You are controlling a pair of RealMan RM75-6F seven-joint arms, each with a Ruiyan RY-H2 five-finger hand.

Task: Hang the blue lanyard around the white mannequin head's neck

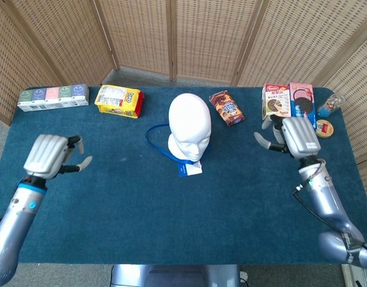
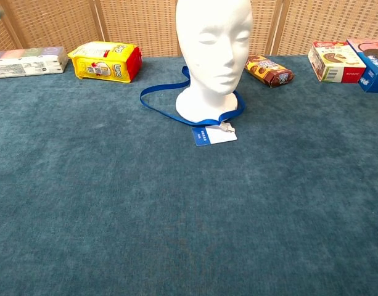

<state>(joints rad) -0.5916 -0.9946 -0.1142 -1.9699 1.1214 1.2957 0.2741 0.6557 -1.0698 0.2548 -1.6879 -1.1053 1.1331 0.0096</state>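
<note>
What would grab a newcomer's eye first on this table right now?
The white mannequin head stands at mid-table, with the blue lanyard looped around its base and the badge lying in front. The left hand and right hand hang wide apart near the table's two sides, holding nothing. Snack packs line the far edge.

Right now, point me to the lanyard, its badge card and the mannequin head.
blue lanyard (image 2: 159, 106), chest view, strap loop lying left of the base.
badge card (image 2: 214, 135), chest view, middle of the card.
white mannequin head (image 2: 214, 44), chest view, the face.
</note>
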